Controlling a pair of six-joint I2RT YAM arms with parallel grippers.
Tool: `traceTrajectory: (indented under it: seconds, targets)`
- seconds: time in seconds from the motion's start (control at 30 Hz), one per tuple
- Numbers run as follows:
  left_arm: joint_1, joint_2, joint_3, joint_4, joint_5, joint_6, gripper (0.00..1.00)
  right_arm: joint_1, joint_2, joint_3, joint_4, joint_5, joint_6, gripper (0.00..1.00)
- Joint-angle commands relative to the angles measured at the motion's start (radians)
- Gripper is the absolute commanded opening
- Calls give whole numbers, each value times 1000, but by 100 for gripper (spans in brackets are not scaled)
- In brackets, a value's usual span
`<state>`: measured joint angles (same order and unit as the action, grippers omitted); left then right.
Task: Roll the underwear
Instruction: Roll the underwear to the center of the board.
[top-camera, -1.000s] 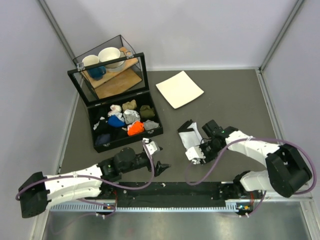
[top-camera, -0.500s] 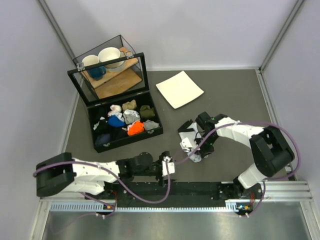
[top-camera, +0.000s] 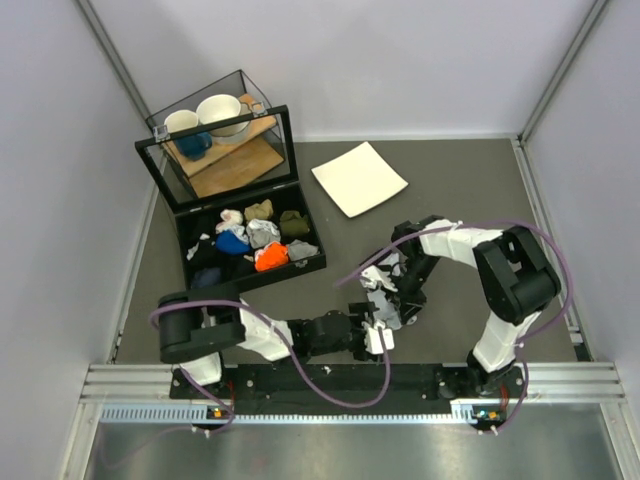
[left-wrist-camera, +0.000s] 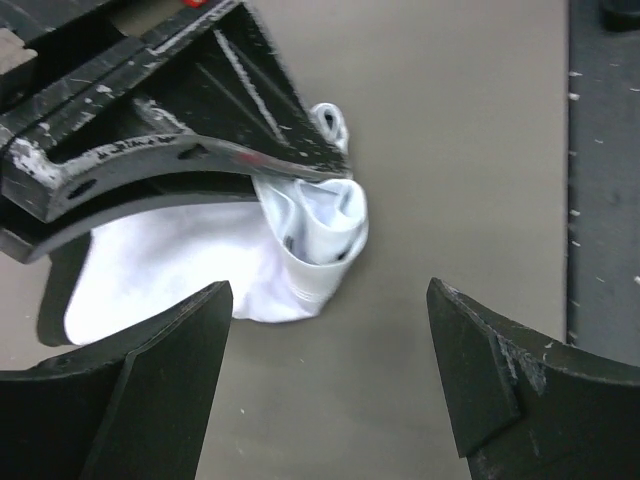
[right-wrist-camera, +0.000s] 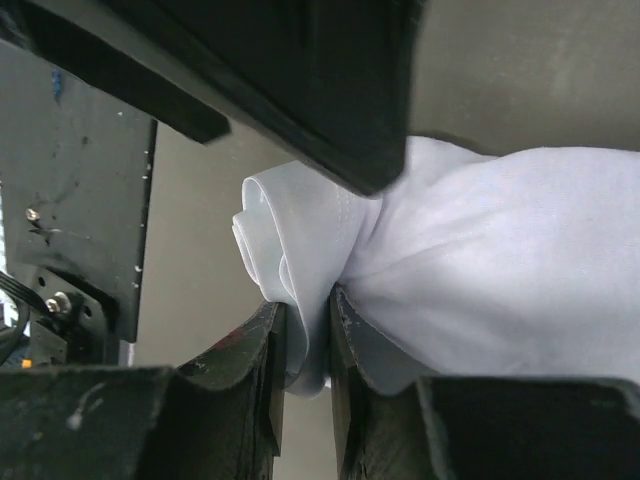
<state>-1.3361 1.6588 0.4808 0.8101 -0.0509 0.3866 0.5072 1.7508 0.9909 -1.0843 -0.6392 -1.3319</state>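
- Cover came first: in the top view the right claw (top-camera: 393, 300) and its wrist lay over much of the underwear (top-camera: 373, 281), so only crumpled white patches showed.
- A dark, blurred shape filled the upper part of the right wrist view. It was the left claw.
- The underwear lay on the grey table (top-camera: 470, 190), well apart from the white plate (top-camera: 359, 178) and on that plate's arm-base side.
- One end was wound into a loose spiral; the rest spread flat, thin and wrinkled.
- The right claw stood narrow, pinching a fold of the rolled end.
- The left claw (left-wrist-camera: 328, 292) gaped wide just short of the roll, farther from the plate, touching nothing.
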Motion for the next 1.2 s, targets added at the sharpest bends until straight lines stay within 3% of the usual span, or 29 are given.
traceTrajectory:
  seconds: [0.0,0.27,0.47,0.57,0.67,0.7,0.73,0.93,1.17]
  targets:
    - [-5,67,62,179,-107,23,83,-6,36,-24,-91,-46,-12,16]
    - [-5,127,122,98,-52,-23,69,-19,44,-18,-78,-63,-10,16]
    - [-5,124,134,75,-14,-71,66,-22,39,-24,-52,-56,13,17]
    - [-3,131,148,51,3,-83,59,-22,35,-29,-40,-57,19,18]
    - [-5,142,163,17,16,-94,42,-24,26,-28,-37,-63,28,22]
    - [-3,145,165,11,22,-97,28,-30,15,-26,-35,-68,30,23]
    - [0,147,165,3,29,-103,23,-36,7,-23,-35,-73,33,24]
    - [37,148,136,3,140,-202,1,-96,-80,-15,-37,-96,39,38]
    - [178,151,148,-21,354,-383,0,-231,-220,0,-37,-122,34,50]
